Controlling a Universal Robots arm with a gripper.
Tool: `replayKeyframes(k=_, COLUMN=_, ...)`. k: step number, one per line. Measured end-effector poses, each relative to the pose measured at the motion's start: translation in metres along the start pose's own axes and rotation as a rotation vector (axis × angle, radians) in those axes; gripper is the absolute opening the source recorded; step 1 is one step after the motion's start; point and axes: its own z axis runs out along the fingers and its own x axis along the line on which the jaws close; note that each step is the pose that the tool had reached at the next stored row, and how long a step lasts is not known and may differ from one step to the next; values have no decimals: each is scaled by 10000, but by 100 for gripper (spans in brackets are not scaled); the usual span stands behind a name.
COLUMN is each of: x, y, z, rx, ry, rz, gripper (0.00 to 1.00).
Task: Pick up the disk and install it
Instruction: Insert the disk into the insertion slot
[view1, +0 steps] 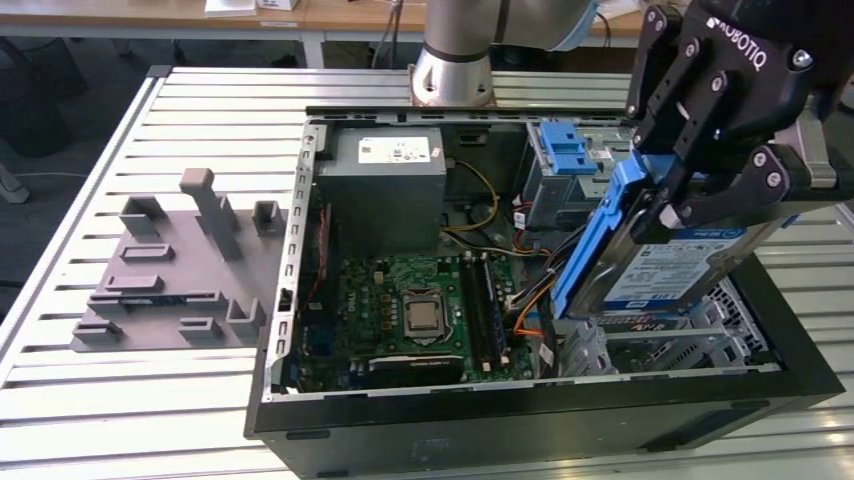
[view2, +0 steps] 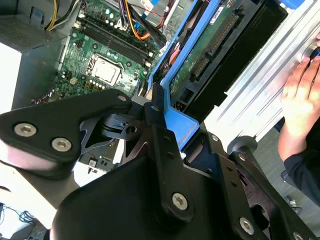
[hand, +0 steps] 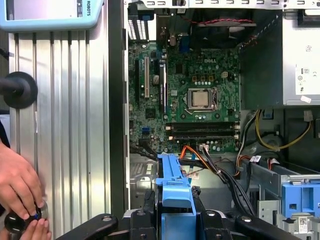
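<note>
In the exterior view, your black gripper (view1: 701, 195) has its fingers (view1: 767, 170) clamped on the disk (view1: 667, 270), a flat silver hard drive with a white-and-blue label and blue plastic rails. It hangs tilted, off the slatted metal desk (view1: 134, 400), above the drive-cage end of the open black computer case (view1: 534, 420), on the exterior view's right. So the pick-up is done. The install, by my reading, is not, because the drive is seated in no bay. The green motherboard (view1: 414, 310) and the grey power-supply box (view1: 387, 180) lie untouched in the case. In the second wrist view, the fingers grip the blue rail (view2: 175, 125), and the drive's green circuit side (view2: 220, 45) faces the camera, with a person's hand (view2: 300, 100) resting beside the desk's edge. In the first wrist view, the rail (hand: 175, 185) stands between the fingers over the case's cable-strewn corner, while a person's hands (hand: 20, 190) work a black knob (hand: 17, 220) outside the case.
</note>
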Motion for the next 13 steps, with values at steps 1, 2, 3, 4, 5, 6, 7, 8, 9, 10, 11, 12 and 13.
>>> replayKeyframes(k=1, x=0, y=-14, z=4, rx=0, ry=0, rz=0, gripper=36)
replayKeyframes(k=2, x=-1, y=-28, z=8, rx=0, ry=0, rz=0, gripper=36)
replayKeyframes(k=3, x=-1, y=-41, z=12, rx=0, ry=1, rz=0, gripper=36)
replayKeyframes(k=4, x=-1, y=-53, z=17, rx=0, ry=1, rz=0, gripper=36)
replayKeyframes(k=5, x=-2, y=-65, z=22, rx=0, ry=1, rz=-2, gripper=36)
replayKeyframes(k=6, x=-2, y=-78, z=28, rx=0, ry=1, rz=-5, gripper=36)
replayKeyframes(k=7, x=-2, y=-90, z=32, rx=0, ry=0, rz=-9, gripper=36)
replayKeyframes(k=8, x=-2, y=-103, z=36, rx=0, ry=1, rz=-8, gripper=36)
replayKeyframes(k=9, x=-3, y=-117, z=39, rx=-1, ry=1, rz=-8, gripper=36)
replayKeyframes(k=10, x=-3, y=-128, z=42, rx=-1, ry=1, rz=-9, gripper=36)
replayKeyframes(k=11, x=-3, y=-135, z=44, rx=-1, ry=1, rz=-9, gripper=36)
replayKeyframes(k=12, x=-3, y=-143, z=47, rx=-1, ry=1, rz=-9, gripper=36)
replayKeyframes(k=13, x=-3, y=-150, z=49, rx=0, ry=1, rz=-9, gripper=36)
